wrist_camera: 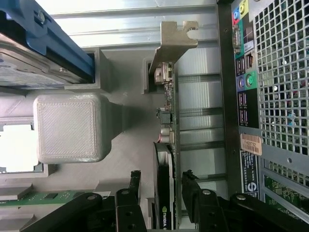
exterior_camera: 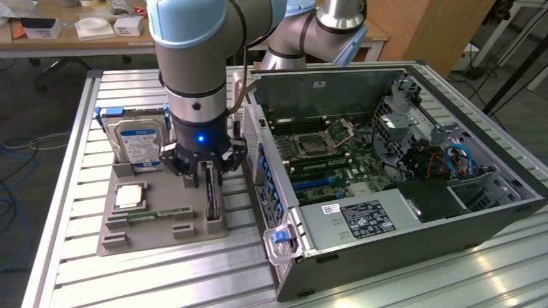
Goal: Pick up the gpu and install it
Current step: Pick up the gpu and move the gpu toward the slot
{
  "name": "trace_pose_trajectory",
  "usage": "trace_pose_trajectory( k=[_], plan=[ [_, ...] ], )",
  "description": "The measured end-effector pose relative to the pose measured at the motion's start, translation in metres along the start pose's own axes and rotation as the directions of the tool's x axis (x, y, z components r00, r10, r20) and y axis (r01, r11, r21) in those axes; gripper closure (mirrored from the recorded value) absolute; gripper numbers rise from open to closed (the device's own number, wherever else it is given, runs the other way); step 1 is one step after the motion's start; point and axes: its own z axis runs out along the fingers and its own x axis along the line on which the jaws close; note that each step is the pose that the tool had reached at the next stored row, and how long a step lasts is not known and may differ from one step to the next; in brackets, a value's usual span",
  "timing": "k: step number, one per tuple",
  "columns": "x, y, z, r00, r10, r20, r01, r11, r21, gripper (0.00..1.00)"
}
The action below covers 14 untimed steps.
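My end effector (exterior_camera: 208, 172) is low over the grey plastic holder tray (exterior_camera: 163, 234) that lies on the bench of aluminium slats (exterior_camera: 77, 276). It is open. In the wrist view its two black fingers (wrist_camera: 192, 186) stand one on each side of the gpu (wrist_camera: 168, 121), and I see a small gap at both sides, so I judge that nothing is gripped yet.

The gpu is a thin black expansion card with a dark circuit board and a silvery metal end bracket (wrist_camera: 175, 41). It stands on its long edge in a slot of the tray. It is just beside the large dark open computer case (exterior_camera: 402, 160) and not inside it, so the installing is not done. The silver hard drive with the blue-white label (exterior_camera: 141, 144) and the narrow green memory stick (exterior_camera: 158, 215) are in other places of the same tray.

I think the card is light and stiff, but also fragile. The board carries small parts, and the black cover looks smooth and maybe a little slippery. The best place to hold it seems to be across its two flat faces near the middle of its length, away from the bracket and from the bottom contact edge. A firm grip without too much force should be enough.
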Motion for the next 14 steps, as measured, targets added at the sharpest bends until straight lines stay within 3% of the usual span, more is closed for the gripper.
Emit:
trace_pose_trajectory(
  k=[11, 13, 14],
  plan=[
    [-0.0032, 0.0003, 0.0000, 1.0000, 0.000, -0.0001, 0.000, 1.0000, 0.0001, 0.53],
    [-0.0032, 0.0003, 0.0000, 1.0000, 0.000, 0.0000, 0.000, 1.0000, 0.0001, 0.54],
    [-0.0032, 0.0003, 0.0000, 1.0000, 0.000, -0.0001, 0.000, 1.0000, 0.0001, 0.61]
  ],
)
